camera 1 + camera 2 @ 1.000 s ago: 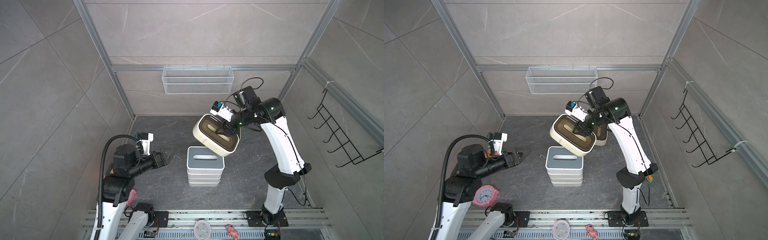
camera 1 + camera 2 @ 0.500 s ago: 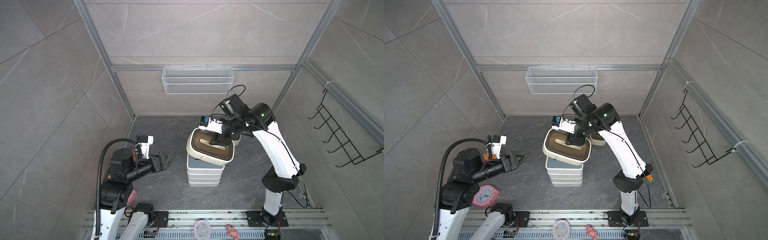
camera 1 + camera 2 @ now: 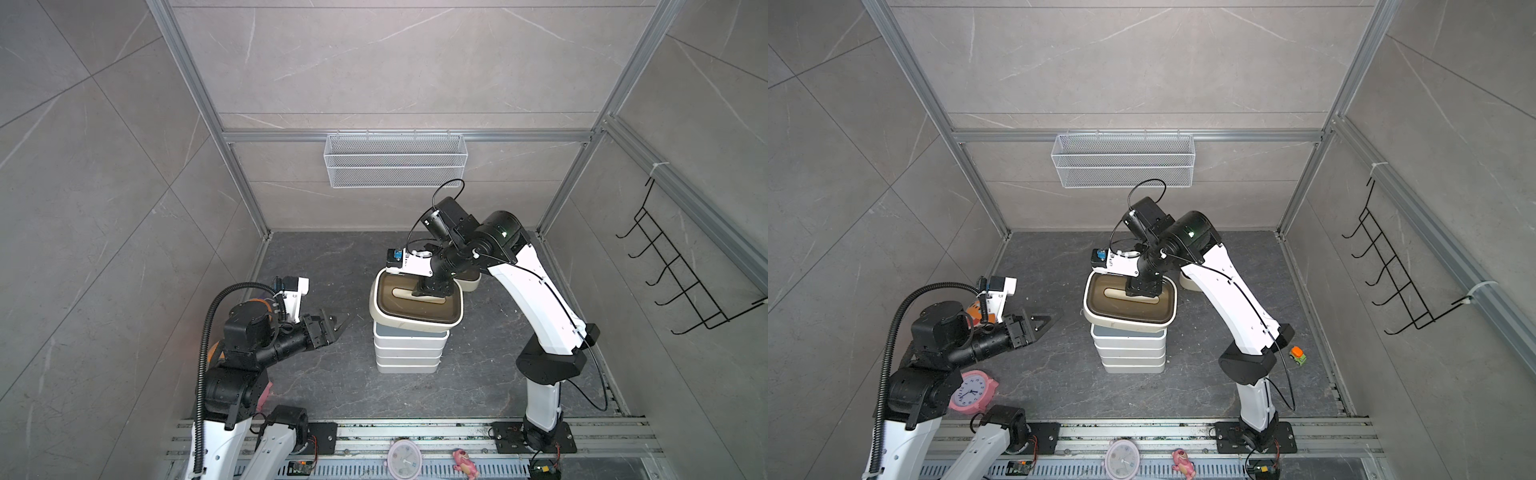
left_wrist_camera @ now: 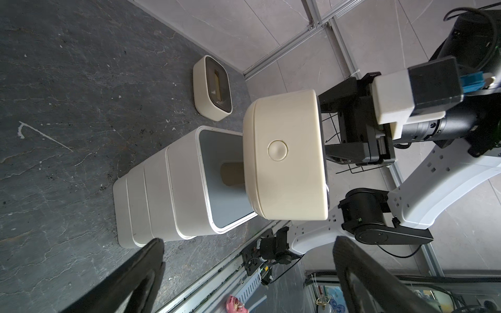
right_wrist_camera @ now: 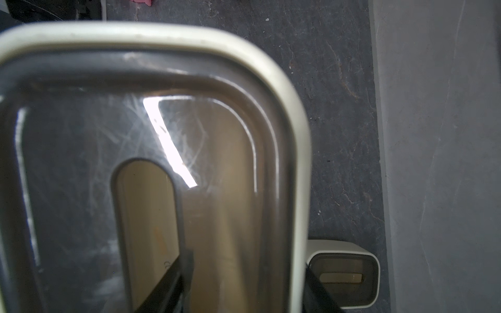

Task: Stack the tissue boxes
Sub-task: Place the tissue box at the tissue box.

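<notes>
Grey marbled wall panels in an aluminium frame close in a dark slate desk. Nearest, on the front rail, lie a round pink clock and a small pink toy. The left claw hangs over the desk to the left of the stack, its fingers spread wide and empty.

At mid-desk stands the stack of white tissue boxes, round-cornered tiers set squarely one on another. The top one's grey lid, with its slot, shows in the left wrist view. Over it is the cream tissue box, rounded, with a glossy dark brown lid and a long oval slot. It is nearly level and wider than the stack. Whether its base touches the grey lid I cannot tell. The right claw pinches it from above, one finger down in the slot and the other outside the long wall.

Behind, partly hidden by the right arm, the second cream tissue box stands on the desk near the back wall. A white wire mesh basket hangs on that wall.

A second ago the held box was high and steeply tilted, behind and to the right of the stack, and the whole grey lid was in view. It has since swung over the stack, dropped and levelled. The left claw has barely moved.
</notes>
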Robot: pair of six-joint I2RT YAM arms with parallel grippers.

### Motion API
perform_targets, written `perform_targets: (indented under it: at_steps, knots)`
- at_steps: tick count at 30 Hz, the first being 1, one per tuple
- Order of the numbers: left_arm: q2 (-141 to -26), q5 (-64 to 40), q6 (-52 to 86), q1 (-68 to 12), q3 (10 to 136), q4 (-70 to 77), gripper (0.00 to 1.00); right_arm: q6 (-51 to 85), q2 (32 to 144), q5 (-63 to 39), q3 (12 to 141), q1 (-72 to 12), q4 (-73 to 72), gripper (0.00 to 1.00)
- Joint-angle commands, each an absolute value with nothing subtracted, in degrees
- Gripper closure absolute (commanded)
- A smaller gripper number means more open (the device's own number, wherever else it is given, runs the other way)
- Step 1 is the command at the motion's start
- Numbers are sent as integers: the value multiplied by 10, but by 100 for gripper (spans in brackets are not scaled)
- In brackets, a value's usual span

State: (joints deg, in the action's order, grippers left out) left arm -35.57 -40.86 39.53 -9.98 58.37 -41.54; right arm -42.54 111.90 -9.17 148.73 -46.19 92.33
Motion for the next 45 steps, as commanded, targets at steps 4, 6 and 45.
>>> perform_targets:
  at_steps: [4, 6, 45]
  knots:
    - [-352, -434, 416, -98, 588, -380, 0, -457, 1110, -96, 1485, -469, 918, 60]
    - [-352, -435, 416, -98, 589, -379, 0, -459, 1108, -94, 1485, -471, 918, 60]
    - [-348, -438, 422, -98, 560, -357, 0, -444, 1144, -77, 1436, -488, 908, 58]
